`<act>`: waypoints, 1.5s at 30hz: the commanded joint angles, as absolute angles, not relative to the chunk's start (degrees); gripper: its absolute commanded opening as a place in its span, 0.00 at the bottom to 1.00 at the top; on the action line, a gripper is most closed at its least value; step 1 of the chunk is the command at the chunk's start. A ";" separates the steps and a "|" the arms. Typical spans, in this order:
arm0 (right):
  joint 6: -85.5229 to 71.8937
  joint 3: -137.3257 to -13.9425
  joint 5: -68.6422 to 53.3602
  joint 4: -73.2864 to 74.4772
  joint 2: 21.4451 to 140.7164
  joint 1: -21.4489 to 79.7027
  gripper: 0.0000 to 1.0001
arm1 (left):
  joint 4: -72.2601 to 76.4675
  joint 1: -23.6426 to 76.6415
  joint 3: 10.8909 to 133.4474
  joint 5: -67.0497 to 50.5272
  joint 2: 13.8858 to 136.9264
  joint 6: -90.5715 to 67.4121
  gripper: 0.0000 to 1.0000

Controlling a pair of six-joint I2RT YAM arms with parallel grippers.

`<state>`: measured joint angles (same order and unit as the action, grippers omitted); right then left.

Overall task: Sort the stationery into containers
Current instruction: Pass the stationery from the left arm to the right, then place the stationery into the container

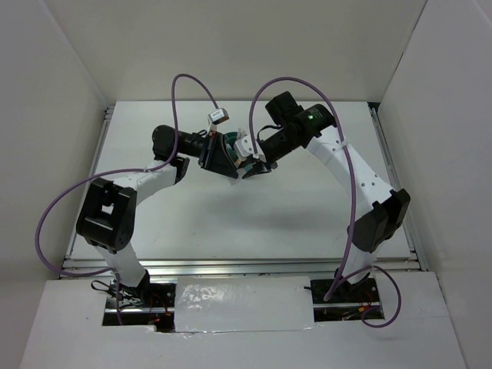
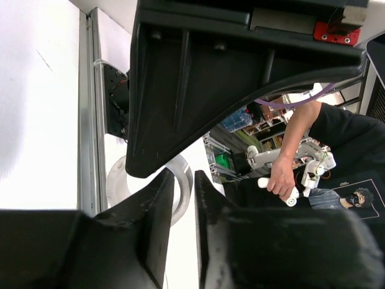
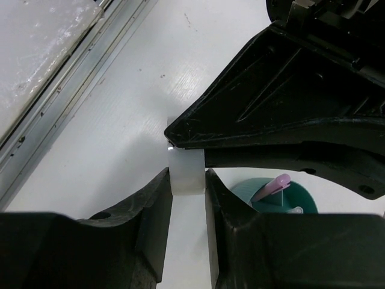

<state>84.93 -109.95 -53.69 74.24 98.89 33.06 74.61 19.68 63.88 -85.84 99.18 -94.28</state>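
My right gripper [image 3: 187, 176] is shut on the clear ring [image 3: 186, 167], a short whitish roll held above the white table. The teal organizer [image 3: 304, 200] stands just to its right, with a lilac stick [image 3: 274, 183] leaning in it; most of it is hidden behind my right finger. In the top view both grippers meet over the organizer [image 1: 232, 146] at the table's middle back, left gripper [image 1: 229, 163] against right gripper [image 1: 250, 161]. In the left wrist view my left gripper [image 2: 184, 183] has its fingers nearly together, with the clear ring's rim between them. The eraser is out of view.
The left gripper's black body [image 3: 289, 102] hangs close over the held ring. The right gripper's black body [image 2: 228, 72] fills the top of the left wrist view. A metal rail [image 3: 66, 102] runs along the table's near edge. White walls enclose the table [image 1: 269, 223].
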 commanded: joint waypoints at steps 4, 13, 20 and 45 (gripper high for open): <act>83.76 -110.92 -53.26 73.13 98.00 34.54 0.24 | 105.29 18.90 64.42 -94.75 96.07 -92.29 0.39; 88.68 -104.60 -52.12 70.84 92.12 35.51 0.15 | 105.47 16.44 64.77 -94.57 95.36 -91.06 0.83; 88.51 -98.27 -49.05 66.54 87.37 35.25 0.13 | 105.21 8.54 72.48 -94.57 98.87 -94.30 0.99; 64.42 -97.82 -36.39 55.55 84.29 34.36 0.12 | 83.67 -2.28 92.54 -80.79 93.43 -109.60 0.99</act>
<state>67.22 -96.73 -38.28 57.76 86.43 34.57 73.65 -1.02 88.84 -85.01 98.32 -108.05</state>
